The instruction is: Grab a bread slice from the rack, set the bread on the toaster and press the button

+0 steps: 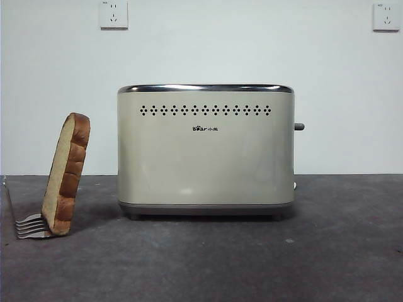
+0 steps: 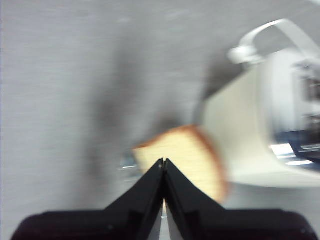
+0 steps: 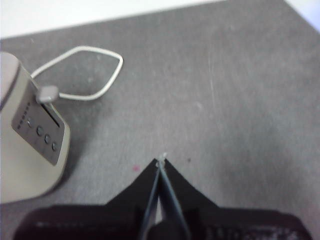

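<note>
The slice of bread (image 1: 67,174) stands upright, leaning slightly, in the small wire rack (image 1: 30,226) at the left of the toaster (image 1: 205,151). The dark button (image 1: 299,126) sticks out of the toaster's right side. No arm shows in the front view. In the blurred left wrist view my left gripper (image 2: 164,162) is shut and empty, a little higher than the bread (image 2: 186,157), to the left of the toaster (image 2: 250,135). My right gripper (image 3: 160,162) is shut and empty above bare table, off to the side of the toaster's narrow end (image 3: 30,150) with its lever (image 3: 47,93).
The toaster's white cord (image 3: 95,70) loops on the grey table behind the toaster. Two wall sockets (image 1: 113,14) sit high on the white wall. The table (image 1: 340,251) is dark grey.
</note>
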Robot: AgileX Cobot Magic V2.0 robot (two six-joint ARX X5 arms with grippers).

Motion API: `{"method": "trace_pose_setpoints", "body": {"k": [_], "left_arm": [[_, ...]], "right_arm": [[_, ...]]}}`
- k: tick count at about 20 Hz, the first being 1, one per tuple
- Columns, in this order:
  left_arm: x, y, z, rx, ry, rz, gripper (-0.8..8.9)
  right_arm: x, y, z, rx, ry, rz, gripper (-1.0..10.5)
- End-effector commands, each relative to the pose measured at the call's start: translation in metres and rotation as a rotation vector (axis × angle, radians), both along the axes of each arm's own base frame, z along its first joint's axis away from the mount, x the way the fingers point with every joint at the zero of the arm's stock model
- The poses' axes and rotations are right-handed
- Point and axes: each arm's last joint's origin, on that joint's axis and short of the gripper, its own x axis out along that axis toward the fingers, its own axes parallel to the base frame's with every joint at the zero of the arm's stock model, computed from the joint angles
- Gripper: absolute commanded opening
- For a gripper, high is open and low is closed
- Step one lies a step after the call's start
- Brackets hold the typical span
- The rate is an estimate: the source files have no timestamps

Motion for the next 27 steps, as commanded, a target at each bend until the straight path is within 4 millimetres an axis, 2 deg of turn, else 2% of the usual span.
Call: {"method": "trace_pose_setpoints", "body": {"k": [1,5,7,11,16,17,19,21,27], "left_arm": [[0.003,-0.004,0.002,-0.097,-0.008,-0.047,-0.01],[0.006,-0.008,0.006,-0.219,-0.039,-0.137,0.0],[0.008,-0.008,0.005,-0.287,0.007,-0.049,0.0],[0.02,-0.008,-0.011,-0.352,0.169,0.25,0.0],[0.043,-0.029,-0.036,-0.38,0.33,0.341,0.06],[0.047,-0.035,-0.039,-0.363,0.349,0.346,0.24],[0.055,-0.044,-0.046,-0.311,0.419,0.365,1.5],[0.063,-0.051,-0.049,-0.29,0.464,0.359,2.21],[0.078,-0.064,-0.043,-0.154,0.457,0.413,2.25]], "right_arm": [[0.004,0.0,0.003,0.053,0.05,-0.027,0.0],[0.013,0.001,0.007,0.064,0.137,-0.012,0.0],[0.017,0.001,0.015,0.063,0.156,-0.013,0.0],[0.021,0.001,0.041,0.064,0.133,-0.012,0.0],[0.018,0.001,0.072,0.067,0.064,-0.011,0.0],[0.018,0.001,0.075,0.067,0.057,-0.01,0.0],[0.017,0.001,0.075,0.067,0.063,-0.01,0.0],[0.015,0.001,0.073,0.065,0.092,-0.011,0.0],[0.013,0.001,0.069,0.063,0.14,-0.013,0.0]]}}
